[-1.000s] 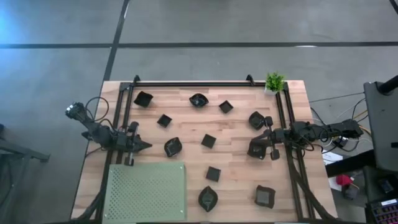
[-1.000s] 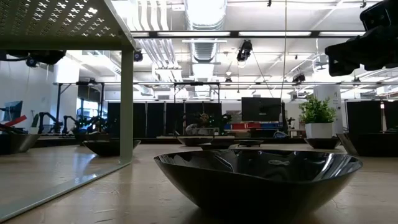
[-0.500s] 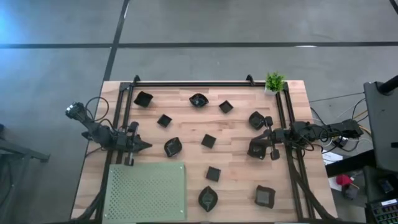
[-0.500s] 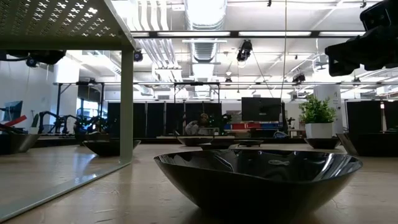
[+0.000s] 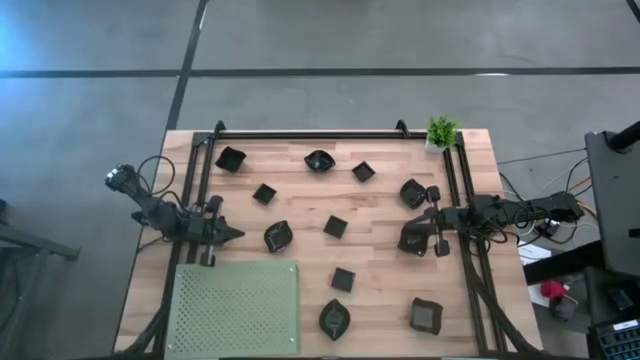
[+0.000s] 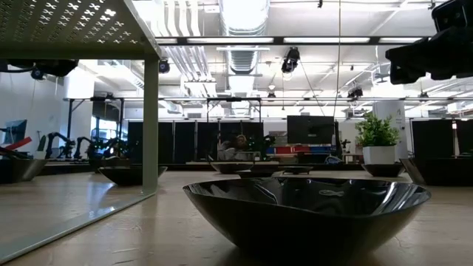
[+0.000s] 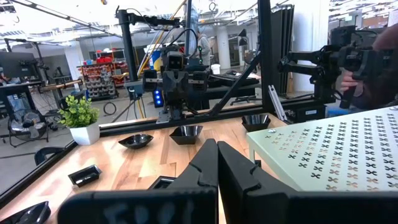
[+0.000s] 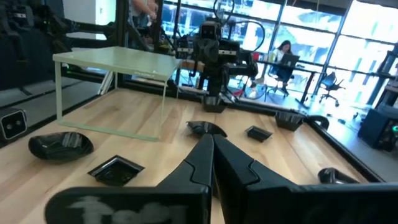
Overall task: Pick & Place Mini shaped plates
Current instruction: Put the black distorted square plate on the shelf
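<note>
Nowhere do the mini shaped plates (image 5: pixel 335 226) carry readable writing.

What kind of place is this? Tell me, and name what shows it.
Probably a robotics lab or open workshop. A wooden table framed by black rails carries two arms with their left gripper and right gripper shut, small black dishes are scattered between them, and the low view shows exposed ceiling ducts.
</note>
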